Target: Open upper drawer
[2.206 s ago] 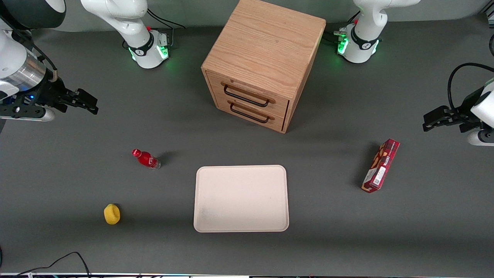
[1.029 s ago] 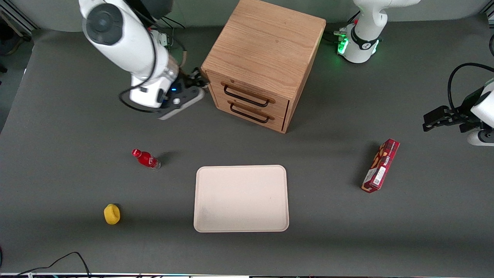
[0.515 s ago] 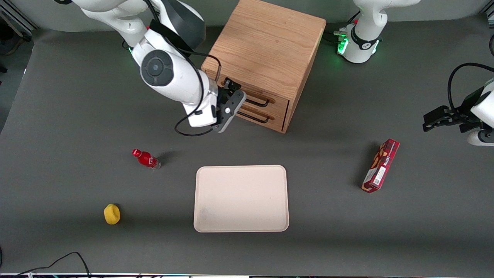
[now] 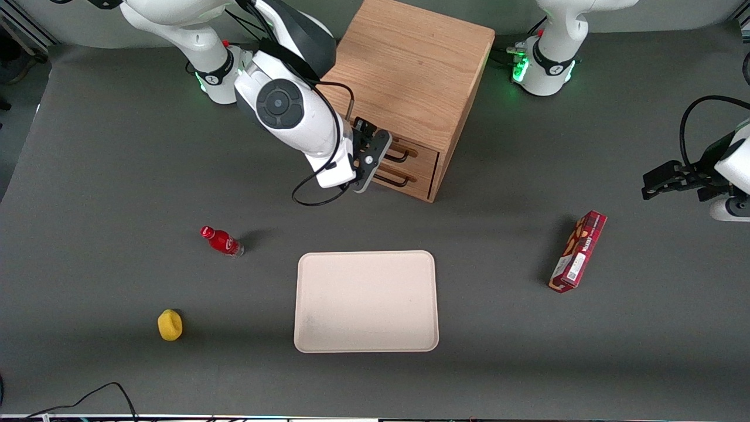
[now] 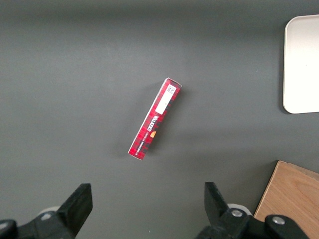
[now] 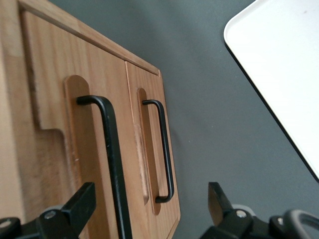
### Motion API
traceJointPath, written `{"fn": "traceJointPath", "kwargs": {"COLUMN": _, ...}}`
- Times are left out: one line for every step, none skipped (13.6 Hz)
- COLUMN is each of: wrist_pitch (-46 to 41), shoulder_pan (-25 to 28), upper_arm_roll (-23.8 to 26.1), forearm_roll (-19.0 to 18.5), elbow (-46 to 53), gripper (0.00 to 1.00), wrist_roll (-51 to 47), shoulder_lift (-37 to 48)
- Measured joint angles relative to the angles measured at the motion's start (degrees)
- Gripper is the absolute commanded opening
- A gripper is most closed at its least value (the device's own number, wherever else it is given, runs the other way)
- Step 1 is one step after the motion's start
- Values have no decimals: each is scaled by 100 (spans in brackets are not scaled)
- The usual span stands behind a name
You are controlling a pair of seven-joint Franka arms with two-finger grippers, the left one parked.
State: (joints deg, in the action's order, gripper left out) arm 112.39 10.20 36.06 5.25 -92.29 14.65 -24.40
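I am on the approach: my gripper [image 4: 375, 153] hangs with jaws spread, just in front of the closed upper drawer [image 6: 55, 119] of the oak cabinet [image 4: 404, 70]. Next I should straddle its black bar handle [image 6: 112, 159], not the lower drawer's [image 6: 149, 144], then clamp and pull.

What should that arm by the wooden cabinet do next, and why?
Probably ease forward until the upper drawer's thin black wire handle sits between its jaws, then close. The gripper hovers open just in front of the light-oak upper drawer, which looks shut, flush with the lower drawer; nothing is gripped yet.
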Motion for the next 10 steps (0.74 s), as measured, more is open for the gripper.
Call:
{"fn": "traceJointPath", "kwargs": {"wrist_pitch": 91, "shoulder_pan": 6, "upper_arm_roll": 2, "forearm_roll": -8, "elbow": -102, "gripper": 100, "wrist_roll": 7, "shoulder_lift": -2}}
{"fn": "traceJointPath", "kwargs": {"wrist_pitch": 152, "shoulder_pan": 12, "upper_arm_roll": 4, "forearm_roll": -15, "elbow": -169, "gripper": 100, "wrist_roll": 23, "shoulder_lift": -5}}
{"fn": "traceJointPath", "kwargs": {"wrist_pitch": 210, "shoulder_pan": 24, "upper_arm_roll": 5, "forearm_roll": -44, "elbow": -208, "gripper": 100, "wrist_roll": 37, "shoulder_lift": -11}}
{"fn": "traceJointPath", "kwargs": {"wrist_pitch": 304, "shoulder_pan": 37, "upper_arm_roll": 7, "forearm_roll": -152, "elbow": -251, "gripper": 100, "wrist_roll": 38, "shoulder_lift": -37}}
{"fn": "traceJointPath", "kwargs": {"wrist_pitch": 372, "shoulder_pan": 40, "upper_arm_roll": 7, "forearm_roll": -208, "elbow": -274, "gripper": 100, "wrist_roll": 42, "shoulder_lift": -69}}
{"fn": "traceJointPath", "kwargs": {"wrist_pitch": 436, "shoulder_pan": 42, "upper_arm_roll": 16, "forearm_roll": -255, "elbow": -287, "gripper": 100, "wrist_roll": 53, "shoulder_lift": -110}}
{"fn": "traceJointPath", "kwargs": {"wrist_pitch": 484, "shoulder_pan": 48, "upper_arm_roll": 31, "forearm_roll": -308, "elbow": -288, "gripper": 100, "wrist_roll": 88, "shoulder_lift": -152}}
{"fn": "traceJointPath", "kwargs": {"wrist_pitch": 542, "shoulder_pan": 53, "upper_arm_roll": 39, "forearm_roll": -351, "elbow": -289, "gripper": 100, "wrist_roll": 161, "shoulder_lift": -184}}
{"fn": "traceJointPath", "kwargs": {"wrist_pitch": 591, "shoulder_pan": 51, "upper_arm_roll": 33, "forearm_roll": -367, "elbow": -289, "gripper": 100, "wrist_roll": 278, "shoulder_lift": -205}}
{"fn": "traceJointPath", "kwargs": {"wrist_pitch": 661, "shoulder_pan": 45, "upper_arm_roll": 3, "forearm_roll": -382, "elbow": -288, "gripper": 100, "wrist_roll": 389, "shoulder_lift": -219}}
